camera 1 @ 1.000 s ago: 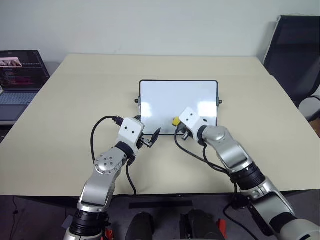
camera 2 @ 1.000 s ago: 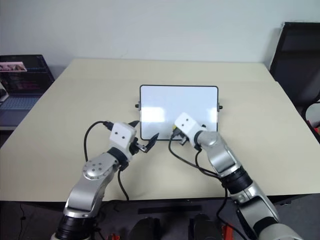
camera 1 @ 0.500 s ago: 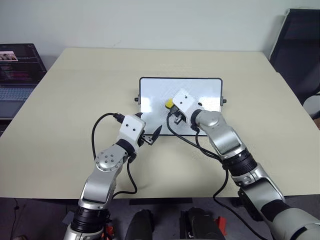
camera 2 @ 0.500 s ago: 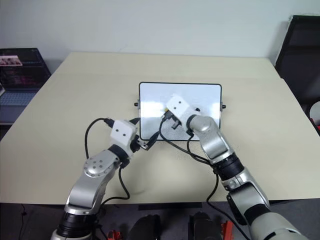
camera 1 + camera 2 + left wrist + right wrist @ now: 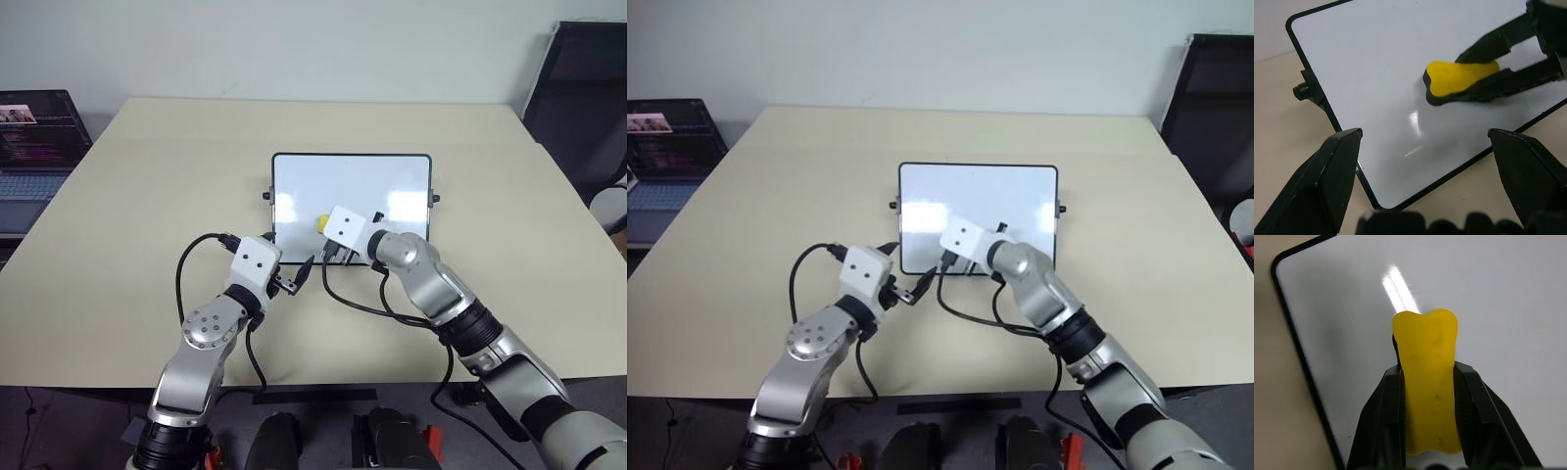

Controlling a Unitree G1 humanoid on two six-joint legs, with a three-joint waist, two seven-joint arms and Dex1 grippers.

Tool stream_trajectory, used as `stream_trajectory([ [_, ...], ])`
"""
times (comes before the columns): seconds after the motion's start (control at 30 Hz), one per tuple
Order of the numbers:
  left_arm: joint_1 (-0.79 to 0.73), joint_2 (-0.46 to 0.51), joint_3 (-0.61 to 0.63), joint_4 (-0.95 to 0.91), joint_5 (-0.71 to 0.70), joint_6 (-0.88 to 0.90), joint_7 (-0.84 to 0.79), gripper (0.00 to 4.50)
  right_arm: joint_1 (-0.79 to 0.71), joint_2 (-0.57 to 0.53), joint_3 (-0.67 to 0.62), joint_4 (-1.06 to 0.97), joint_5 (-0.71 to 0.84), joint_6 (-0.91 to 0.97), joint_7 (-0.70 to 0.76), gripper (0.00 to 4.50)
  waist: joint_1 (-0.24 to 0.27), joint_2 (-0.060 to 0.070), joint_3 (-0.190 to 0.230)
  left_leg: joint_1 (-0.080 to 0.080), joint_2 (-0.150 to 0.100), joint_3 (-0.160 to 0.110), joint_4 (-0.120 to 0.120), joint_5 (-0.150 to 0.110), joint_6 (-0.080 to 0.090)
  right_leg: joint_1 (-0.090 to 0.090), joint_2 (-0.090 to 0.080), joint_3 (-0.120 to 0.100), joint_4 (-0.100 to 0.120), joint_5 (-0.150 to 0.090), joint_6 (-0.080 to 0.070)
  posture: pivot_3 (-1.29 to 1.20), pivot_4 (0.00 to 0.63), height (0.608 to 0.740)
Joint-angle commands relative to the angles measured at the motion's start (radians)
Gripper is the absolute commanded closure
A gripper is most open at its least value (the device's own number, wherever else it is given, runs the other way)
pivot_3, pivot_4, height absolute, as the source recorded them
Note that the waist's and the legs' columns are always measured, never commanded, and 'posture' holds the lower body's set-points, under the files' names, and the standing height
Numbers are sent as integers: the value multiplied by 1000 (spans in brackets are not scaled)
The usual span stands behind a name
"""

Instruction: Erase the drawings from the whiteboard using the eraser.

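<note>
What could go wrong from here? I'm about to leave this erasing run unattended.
The right gripper pinches only the eraser's back half, so pressing on the whiteboard could tilt it or work it loose. The left gripper is open near the board's corner without clamping it, so a wipe could push the board across the table. The two grippers are close together and might collide.

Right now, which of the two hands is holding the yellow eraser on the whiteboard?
The right hand: its fingers are shut on the eraser over the whiteboard. The left hand is open and holds nothing.
</note>
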Motion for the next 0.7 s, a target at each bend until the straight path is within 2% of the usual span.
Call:
stream_trajectory([
  [0.03, 1, -6, 0, -59, -1, 2, 10, 0, 53, -21, 31, -4, -26, 20, 41, 3527, 0, 0, 0, 0, 0, 0, 0, 0, 0, 0, 0, 0, 0, 0, 0, 0, 150, 740],
  [0.43, -20, -8, -15, -32, -6, -9, -10, 0, 92, -61, -27, -82, -38, 56, 64, 3527, 3, 0, 0, 9, 0, -1, 0, 0, 0, 10, 0, -1, -1, 0, 0, 0, 150, 740],
  [0.7, -49, -9, -28, 4, -13, -29, -30, 0, 95, -83, -105, -245, 0, 200, 108, 3527, 19, 0, 1, 8, -1, -1, 0, 0, 0, 10, 0, -1, -2, 0, 0, 0, 150, 740],
])
